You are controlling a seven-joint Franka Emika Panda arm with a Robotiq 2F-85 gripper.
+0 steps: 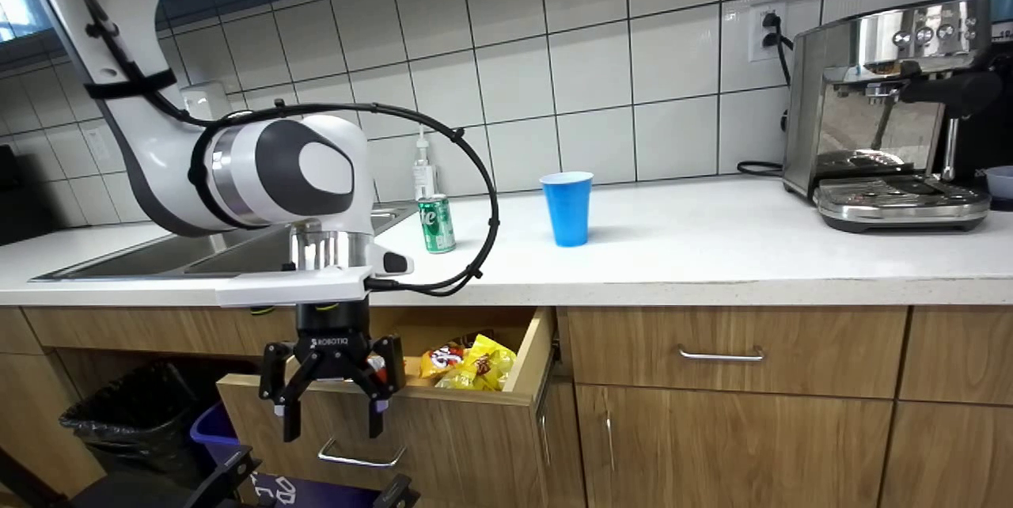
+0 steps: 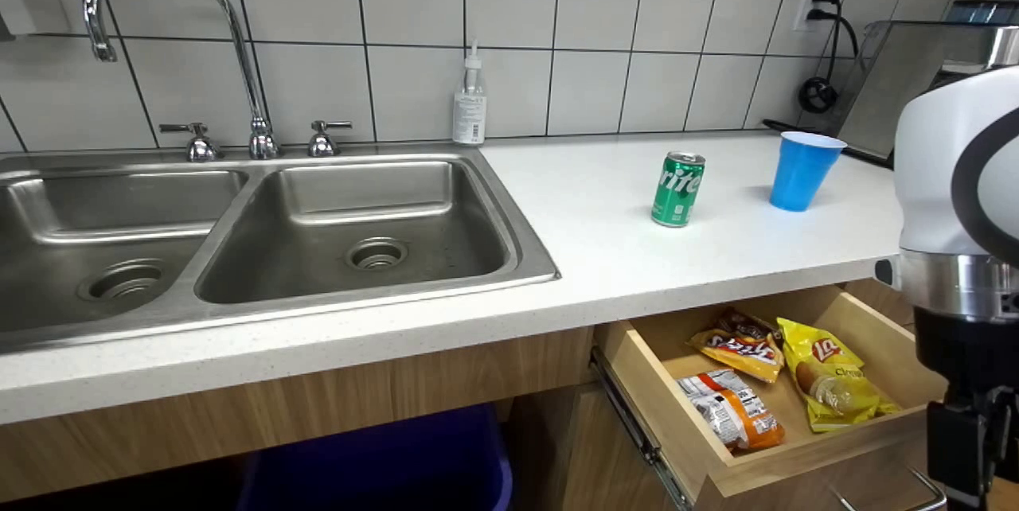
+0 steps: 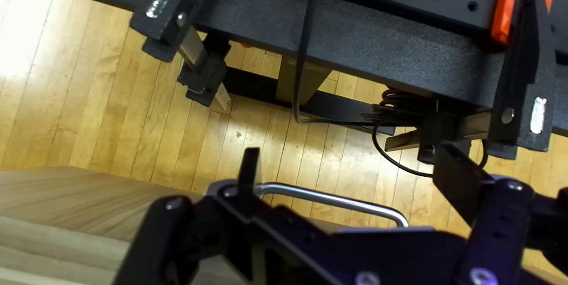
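A trash bin lined in glossy black plastic [image 1: 119, 429] is standing at the far left beside a purple-blue plastic bin [image 1: 209, 430], both sitting low beneath the speckled white countertop [image 1: 696, 255], presumably to stay out of the way. Above them a stainless-steel double-basin sink [image 2: 532, 260] is resting by its rim in that countertop. The black two-fingered Robotiq gripper [image 1: 334, 419] is hanging tips-down by the front of the wood-grain drawer [image 1: 467, 437], clasping nothing, its fingers [image 1: 291, 419] spread well apart; nearest it, the slim silver metal bar handle [image 1: 360, 461] is showing between the fingers in the wrist view, though contact cannot be told. The drawer is standing out on its metal slide [image 2: 651, 451], so its contents are showing: a crinkly silver-and-orange snack bag [image 2: 728, 407], an orange-yellow candy bag [image 2: 740, 352] and a yellow chip bag [image 2: 832, 376], all lying where the pale wooden walls [image 2: 657, 392] are keeping them together. Further right, a green aluminium soda can [image 1: 437, 225] is standing upright, a light-blue plastic cup [image 1: 568, 211] is balancing on its narrower base, and a steel espresso machine [image 1: 878, 124] is sitting close to the wall outlet [image 1: 757, 37], probably for its plug.
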